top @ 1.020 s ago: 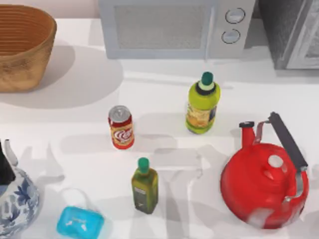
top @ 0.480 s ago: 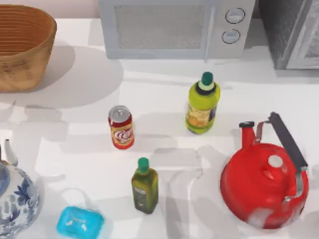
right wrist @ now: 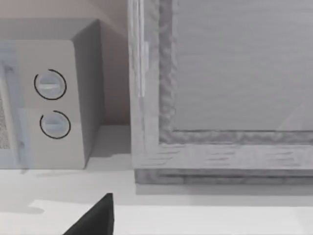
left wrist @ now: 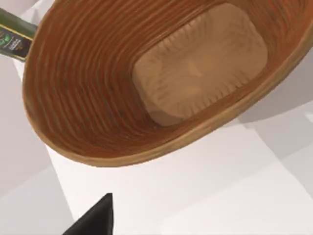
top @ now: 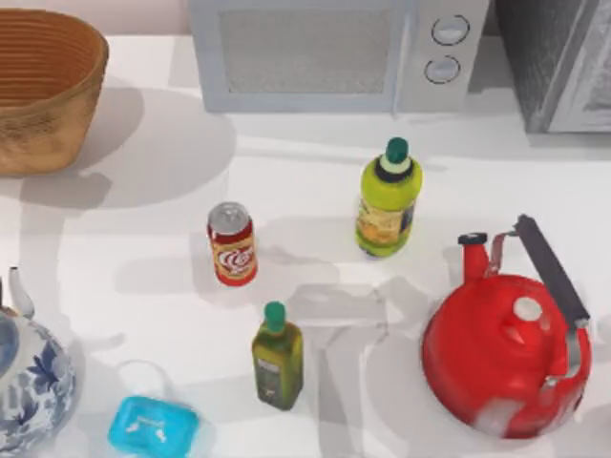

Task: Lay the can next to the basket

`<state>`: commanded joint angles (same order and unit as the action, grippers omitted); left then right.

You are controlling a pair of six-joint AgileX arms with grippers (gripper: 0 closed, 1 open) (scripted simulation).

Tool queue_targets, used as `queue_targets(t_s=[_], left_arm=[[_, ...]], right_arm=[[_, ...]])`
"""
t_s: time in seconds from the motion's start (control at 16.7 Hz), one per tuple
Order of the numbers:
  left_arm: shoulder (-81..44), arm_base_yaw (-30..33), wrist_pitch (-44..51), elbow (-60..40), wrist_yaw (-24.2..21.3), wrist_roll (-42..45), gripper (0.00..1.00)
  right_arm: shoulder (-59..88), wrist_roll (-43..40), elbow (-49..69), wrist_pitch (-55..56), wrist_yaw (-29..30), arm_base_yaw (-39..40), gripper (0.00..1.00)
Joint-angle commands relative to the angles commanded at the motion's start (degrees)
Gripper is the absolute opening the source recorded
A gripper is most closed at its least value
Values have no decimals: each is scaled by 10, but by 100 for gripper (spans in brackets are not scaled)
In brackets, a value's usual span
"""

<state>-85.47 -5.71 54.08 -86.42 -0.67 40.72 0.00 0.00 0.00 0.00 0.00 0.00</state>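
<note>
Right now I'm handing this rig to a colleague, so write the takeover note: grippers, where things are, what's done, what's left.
Left gripper: above the basket, looking into it; holds nothing that I can see.
Right gripper: faces the grey cabinet at the back right of the table; idle.
Can: upright mid-table, untouched, with an oil bottle in front of it.
Basket: back left corner, well apart from the can.
Done: nothing.
Left: grasp the can, lay it beside the basket.

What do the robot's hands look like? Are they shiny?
Little of them shows. Each wrist view has one dark, matte black wedge with a pointed tip: part of the left gripper and part of the right gripper. No cables, markings or shine show.
</note>
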Motion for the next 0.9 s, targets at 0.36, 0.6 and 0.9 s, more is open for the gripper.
queue_targets(t_s=[0.36,0.6,0.9], left_arm=[[-223,-35,132,-51,4,129,100],[-268,-45,162,-63,6,160,100],[-268,-42,159,-59,6,159,100]], right_arm=[[0,0,0,0,0,0,100],[0,0,0,0,0,0,100],[0,0,0,0,0,0,100]])
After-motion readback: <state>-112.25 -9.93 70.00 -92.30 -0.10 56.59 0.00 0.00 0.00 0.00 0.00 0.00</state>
